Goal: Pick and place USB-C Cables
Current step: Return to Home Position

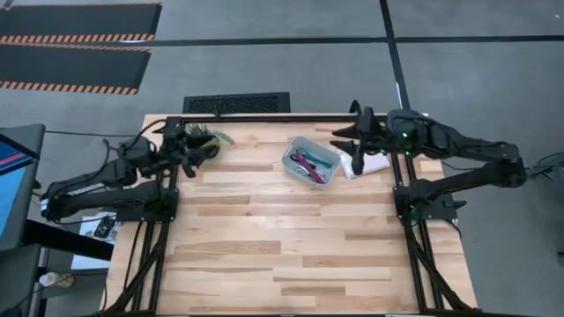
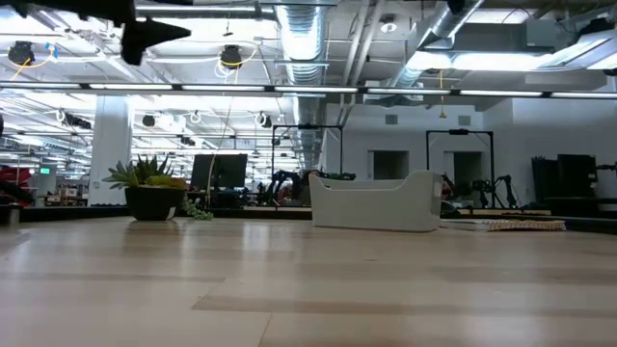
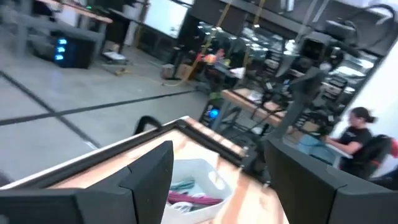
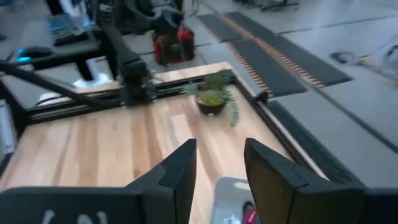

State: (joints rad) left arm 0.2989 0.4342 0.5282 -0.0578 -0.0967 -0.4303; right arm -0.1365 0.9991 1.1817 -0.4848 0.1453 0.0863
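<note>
Maroon-red and teal show plainly among the USB-C Cables [image 1: 308, 164], which lie heaped together inside the clear bin [image 1: 291, 151]. You can make out a darker strand there too, and the white-grey one can be picked out. No loose cable shows on the bare wood of the desk [image 1: 264, 246], so you may judge the placing as good as done.

Treat these bundles as light, soft and floppy, with smooth jackets that could slide between the fingers. If you ever need to lift one, pinch it across the middle of the coil, where the strands are gathered, not by a plug end. They overlap in the bin, so one could drag a neighbour up with it.

You find the bin near the desk edge that carries the potted plant [image 1: 204, 136], closer to the right arm's side. A flat white object [image 1: 368, 165], which you cannot identify, lies just beside the bin.

Your right hand [image 4: 221, 146] hangs above that white object, near the bin, its fingers apart and holding nothing. Your left hand [image 3: 219, 149] sits raised by the plant, well apart from the bin, fingers spread wide and empty.
</note>
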